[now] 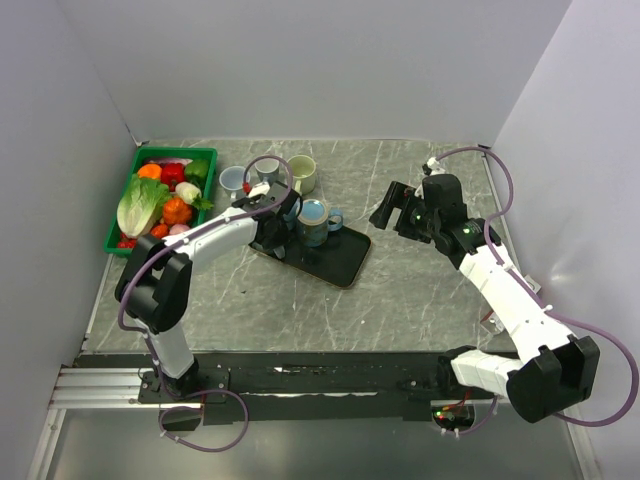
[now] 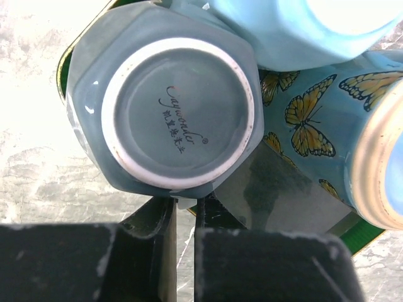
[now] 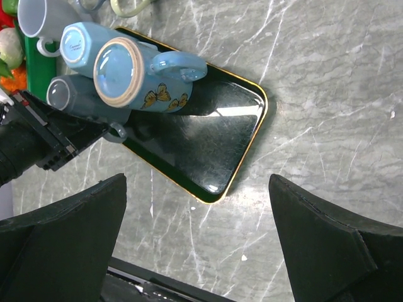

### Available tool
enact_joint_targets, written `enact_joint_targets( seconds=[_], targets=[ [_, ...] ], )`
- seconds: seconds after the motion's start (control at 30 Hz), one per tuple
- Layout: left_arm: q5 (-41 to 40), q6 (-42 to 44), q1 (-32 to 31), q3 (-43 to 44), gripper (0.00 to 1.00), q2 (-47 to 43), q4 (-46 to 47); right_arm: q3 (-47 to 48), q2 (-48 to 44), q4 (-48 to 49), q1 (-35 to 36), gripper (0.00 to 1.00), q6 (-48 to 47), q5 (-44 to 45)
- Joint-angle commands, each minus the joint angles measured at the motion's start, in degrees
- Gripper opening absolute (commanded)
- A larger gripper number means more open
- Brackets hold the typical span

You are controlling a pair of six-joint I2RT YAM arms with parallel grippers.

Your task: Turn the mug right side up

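Grey-blue mug [image 2: 179, 116] sits upside down at the left end of the black tray [image 3: 214, 145], foot ring and maker's stamp facing up. Left tool [image 2: 186, 217] is pinched to a thin gap on a bit of that mug's side, probably the handle. Butterfly mug [image 3: 126, 72] is upside down just beside it on the tray. Light blue mug [image 3: 75, 44] is base-up at the same end. Right tool [image 3: 196, 189] is spread wide and empty, above the surface [image 3: 315, 94] right of the tray.
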Motion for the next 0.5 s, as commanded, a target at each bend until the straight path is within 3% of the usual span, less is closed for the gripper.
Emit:
enact_joint_targets(
  seconds=[0.0,0.47],
  targets=[
    [-3.66,1.91,0.1,2.36,0.01,-3.21,-0.74,1.98,-0.27,1.1,-0.49,1.0,-0.07,-1.11],
    [-0.25,1.12,0.01,3.76,0.01,-21.05,-2.69,0.32,-0.62,7.77,-0.4,0.99,4.41,-11.13]
  ],
)
